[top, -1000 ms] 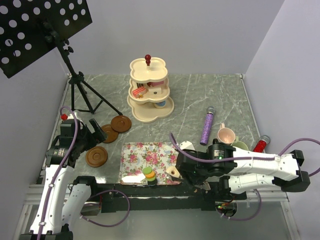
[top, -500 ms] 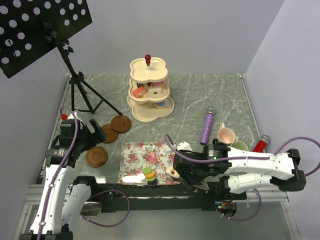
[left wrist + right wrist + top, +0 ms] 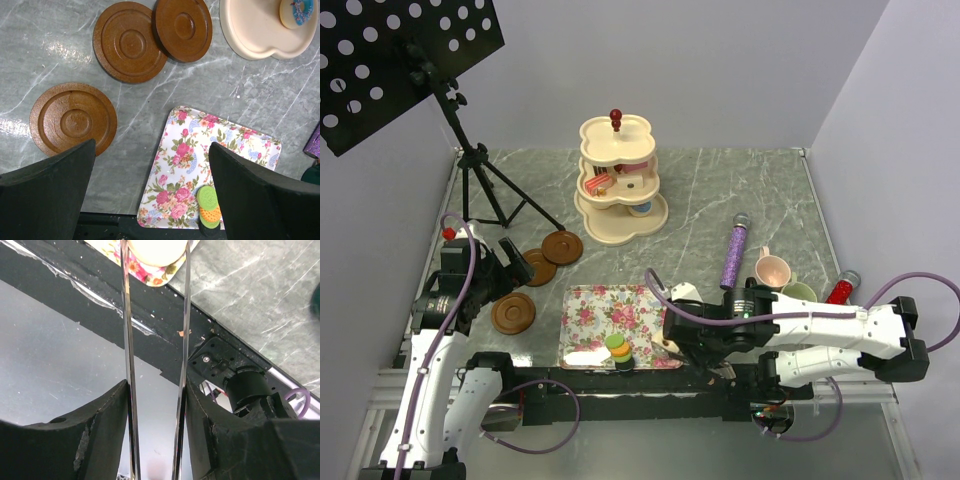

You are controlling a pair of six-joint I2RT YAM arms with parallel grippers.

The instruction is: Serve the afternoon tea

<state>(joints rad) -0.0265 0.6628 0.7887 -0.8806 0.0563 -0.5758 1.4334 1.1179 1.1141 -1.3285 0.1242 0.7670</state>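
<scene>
My right gripper (image 3: 705,352) is shut on metal tongs (image 3: 129,365). The tong tips pinch a cream round sweet (image 3: 156,251) at the near right corner of the floral tray (image 3: 620,310). A stack of green and orange macarons (image 3: 618,350) stands on the tray's near edge, also in the left wrist view (image 3: 210,210). My left gripper (image 3: 150,200) is open and empty, above three brown saucers (image 3: 73,119). The cream three-tier stand (image 3: 620,225) holds cake pieces and a blue-iced doughnut (image 3: 296,11). Pink (image 3: 772,268) and pale green (image 3: 798,291) mugs stand at the right.
A purple glittery microphone (image 3: 733,252) lies left of the mugs, and a red one (image 3: 840,288) lies at the right. A black music stand (image 3: 470,170) stands at the far left. The black table edge (image 3: 165,330) runs under the tongs.
My right arm has shifted slightly left with the tongs and the cream sweet. The left arm has not moved.
</scene>
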